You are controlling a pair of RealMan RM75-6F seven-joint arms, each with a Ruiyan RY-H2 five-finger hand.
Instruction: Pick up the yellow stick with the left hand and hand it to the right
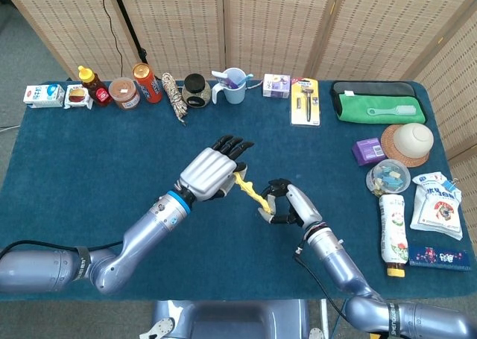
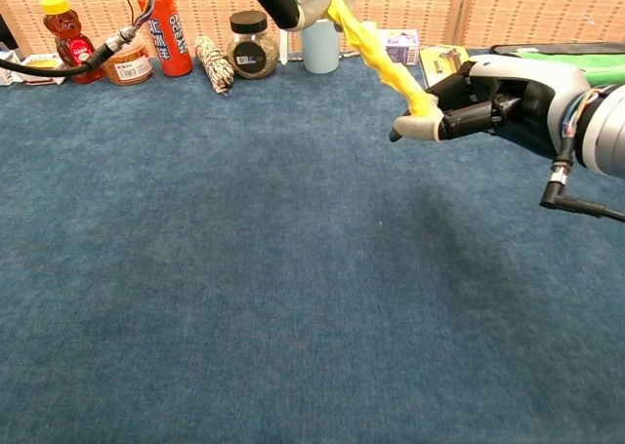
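The yellow stick (image 1: 252, 193) is a wavy, twisted soft strand held in the air over the middle of the blue table (image 1: 89, 168), slanting down to the right. My left hand (image 1: 213, 172) pinches its upper end, fingers pointing away from me. My right hand (image 1: 288, 204) grips its lower end with the fingers curled around it. In the chest view the stick (image 2: 376, 49) runs from the left fingers (image 2: 283, 0) at the top edge down to the right hand (image 2: 488, 98). Both hands hold it at once.
Along the far edge stand a honey bottle (image 1: 87, 83), an orange bottle (image 1: 147, 82), a rope bundle (image 1: 175, 97), a dark jar (image 1: 197, 90) and a mug (image 1: 234, 86). A razor pack (image 1: 305, 101), green cloth (image 1: 376, 104), hat (image 1: 408, 141) and bottle (image 1: 392, 235) fill the right side.
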